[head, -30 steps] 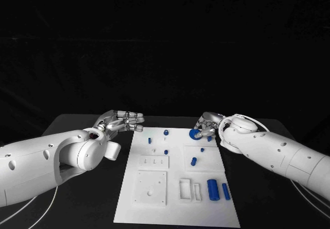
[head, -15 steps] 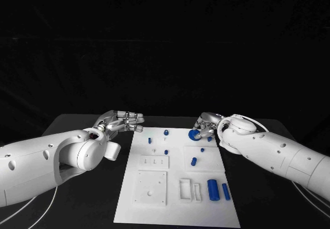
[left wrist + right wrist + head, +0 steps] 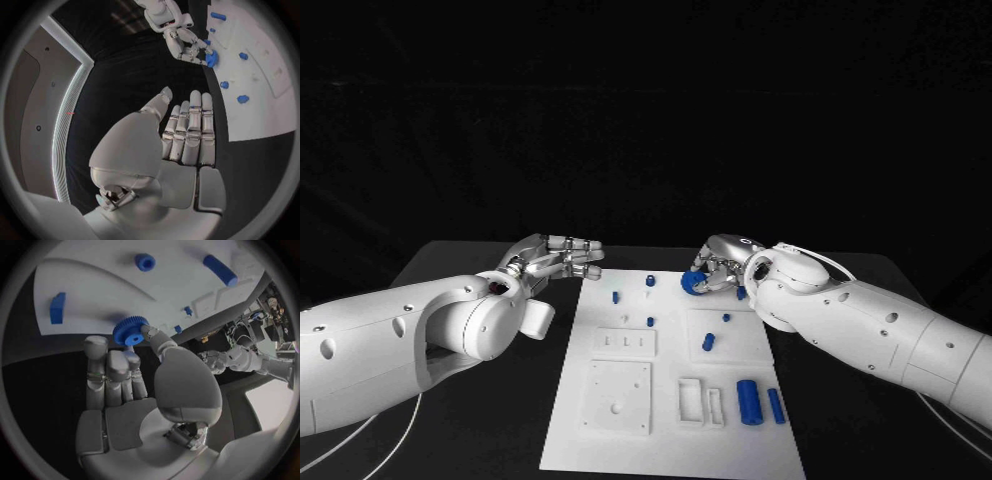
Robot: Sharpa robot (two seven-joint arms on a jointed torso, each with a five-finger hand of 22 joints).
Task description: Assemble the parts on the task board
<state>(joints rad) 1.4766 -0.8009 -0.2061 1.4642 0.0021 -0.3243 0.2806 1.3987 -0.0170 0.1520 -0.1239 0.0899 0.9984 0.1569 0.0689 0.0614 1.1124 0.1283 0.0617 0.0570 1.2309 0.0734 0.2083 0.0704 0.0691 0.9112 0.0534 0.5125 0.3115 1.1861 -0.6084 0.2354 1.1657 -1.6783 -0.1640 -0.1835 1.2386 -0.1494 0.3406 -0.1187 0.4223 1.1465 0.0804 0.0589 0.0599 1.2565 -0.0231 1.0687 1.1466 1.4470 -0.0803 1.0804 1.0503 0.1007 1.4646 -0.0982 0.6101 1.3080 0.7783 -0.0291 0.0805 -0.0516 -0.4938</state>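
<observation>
Right hand (image 3: 718, 268) pinches the blue gear (image 3: 692, 283) over the far right corner of the task board (image 3: 661, 440); a small blue peg (image 3: 651, 280) stands just beside the gear, between the two hands. Left hand (image 3: 557, 256) holds nothing, fingers straight and together, off the board's far left corner. Right wrist view shows gear teeth (image 3: 130, 330) and hub hole; head view adds two blue cylinders (image 3: 747, 400) much nearer the camera than the right hand.

Head cam looks down; wrist cams sit close behind hands; all share task board (image 3: 675, 400).
</observation>
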